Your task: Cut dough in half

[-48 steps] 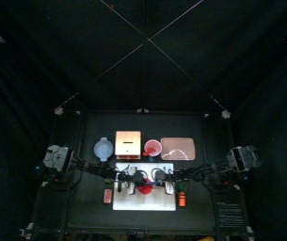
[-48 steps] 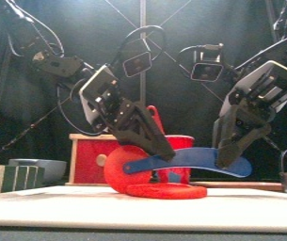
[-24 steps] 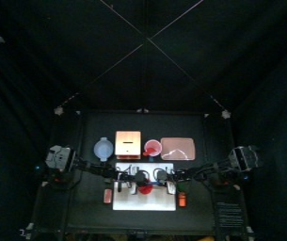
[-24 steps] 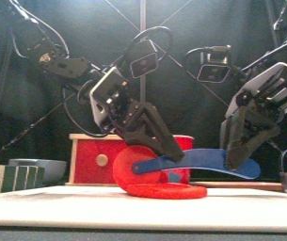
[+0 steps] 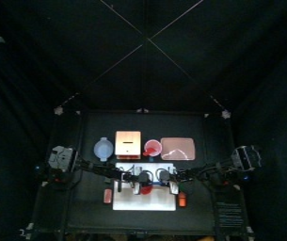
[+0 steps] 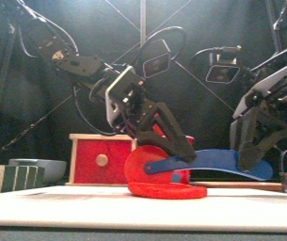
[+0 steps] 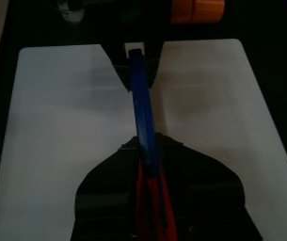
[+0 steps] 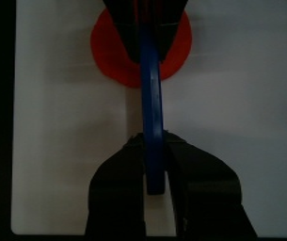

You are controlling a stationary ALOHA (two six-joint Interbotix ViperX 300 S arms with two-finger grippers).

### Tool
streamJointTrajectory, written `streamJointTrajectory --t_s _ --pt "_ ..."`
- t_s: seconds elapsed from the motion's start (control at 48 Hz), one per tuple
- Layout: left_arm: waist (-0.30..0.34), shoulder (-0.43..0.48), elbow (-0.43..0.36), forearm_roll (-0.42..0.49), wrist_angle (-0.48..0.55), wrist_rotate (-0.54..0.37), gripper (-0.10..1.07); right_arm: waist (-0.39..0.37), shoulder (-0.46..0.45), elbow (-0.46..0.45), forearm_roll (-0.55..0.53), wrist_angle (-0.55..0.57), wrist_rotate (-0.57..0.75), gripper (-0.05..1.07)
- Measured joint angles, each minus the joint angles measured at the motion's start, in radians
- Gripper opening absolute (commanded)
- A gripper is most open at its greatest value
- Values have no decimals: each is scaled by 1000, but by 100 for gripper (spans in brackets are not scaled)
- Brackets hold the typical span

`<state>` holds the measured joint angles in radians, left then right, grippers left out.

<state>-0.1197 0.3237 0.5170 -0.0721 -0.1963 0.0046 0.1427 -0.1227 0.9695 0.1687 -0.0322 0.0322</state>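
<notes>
- Top: dough sits mid white cutting board on the bench, both my arms over it. Too small for detail.
- Front: dough flat on the board, blue cutter across it. Looks soft n floppy, prob sticky, so press don't drag.
- L wrist: left claw about half open, clamped on one cutter end.
- R wrist: right claw narrower, pinching the other end; blade runs across dough's middle. Grip the ends, keep level.
</notes>
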Motion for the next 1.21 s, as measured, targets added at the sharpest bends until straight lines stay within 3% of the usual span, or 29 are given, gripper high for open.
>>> streamJointTrajectory --t_s 1.208 --pt "14 83 -147 18 95 2 56 14 -91 100 8 18 0 26"
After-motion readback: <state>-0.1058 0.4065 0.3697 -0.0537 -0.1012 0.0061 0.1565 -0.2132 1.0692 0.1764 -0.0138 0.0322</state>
